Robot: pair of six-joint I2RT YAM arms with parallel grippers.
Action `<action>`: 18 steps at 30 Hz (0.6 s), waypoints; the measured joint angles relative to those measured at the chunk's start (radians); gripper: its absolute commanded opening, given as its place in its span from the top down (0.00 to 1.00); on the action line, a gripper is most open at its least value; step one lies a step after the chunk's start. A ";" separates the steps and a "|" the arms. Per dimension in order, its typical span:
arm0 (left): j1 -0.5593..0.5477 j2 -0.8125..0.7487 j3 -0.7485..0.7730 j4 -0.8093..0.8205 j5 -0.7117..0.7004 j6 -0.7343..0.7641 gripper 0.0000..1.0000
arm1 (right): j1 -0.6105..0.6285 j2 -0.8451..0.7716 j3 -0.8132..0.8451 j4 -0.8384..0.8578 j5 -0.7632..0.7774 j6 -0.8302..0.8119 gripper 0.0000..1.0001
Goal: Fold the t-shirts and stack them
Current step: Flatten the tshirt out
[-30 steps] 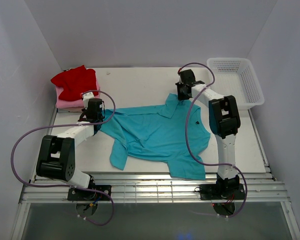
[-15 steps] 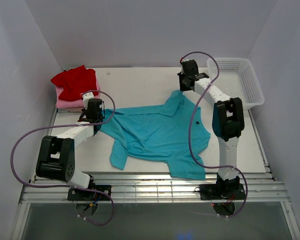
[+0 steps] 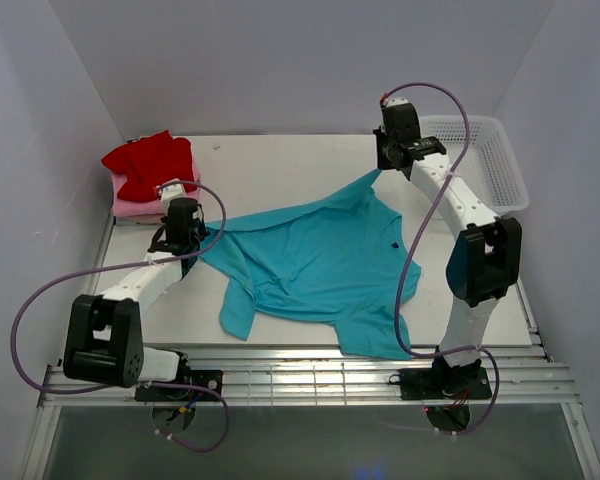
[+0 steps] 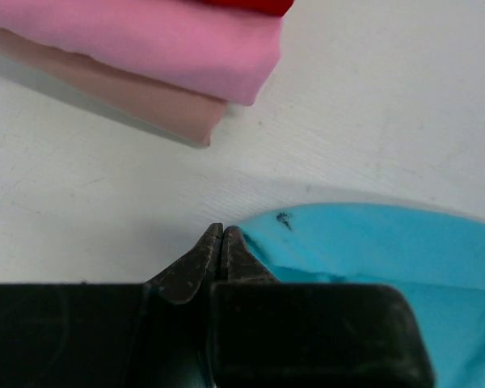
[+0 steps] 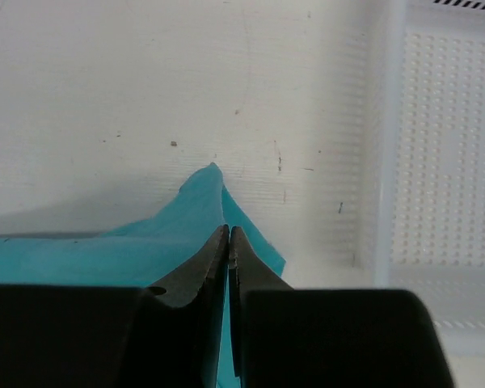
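A teal t-shirt [image 3: 320, 265] lies spread across the middle of the table. My left gripper [image 3: 185, 250] is shut on its left edge; in the left wrist view the closed tips [image 4: 223, 234] meet right at the teal cloth [image 4: 388, 259]. My right gripper [image 3: 382, 167] is shut on the shirt's far corner near the collar and holds it raised and stretched toward the back right; teal cloth [image 5: 81, 255] runs between the closed tips [image 5: 228, 236]. At the back left, red [image 3: 148, 160], pink [image 4: 170, 40] and beige [image 4: 129, 101] t-shirts lie folded in a stack.
A white mesh basket [image 3: 500, 170] stands at the back right, close beside the right gripper; its wall [image 5: 444, 162] fills the right of the right wrist view. White walls enclose the table on three sides. The metal rail with the arm bases [image 3: 310, 375] runs along the front.
The right gripper closed on the shirt's far corner and moved back and right, lifting and stretching the cloth into a point. The left gripper stayed shut at the left edge, barely shifting.
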 measured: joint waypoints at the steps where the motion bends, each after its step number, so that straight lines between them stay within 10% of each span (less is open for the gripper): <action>1: -0.001 -0.032 -0.005 0.000 0.016 -0.005 0.92 | 0.000 -0.034 -0.017 -0.013 0.008 0.000 0.92; 18: -0.183 -0.540 0.349 -0.351 0.294 0.010 0.98 | 0.000 -0.801 0.022 -0.166 -0.012 0.040 0.92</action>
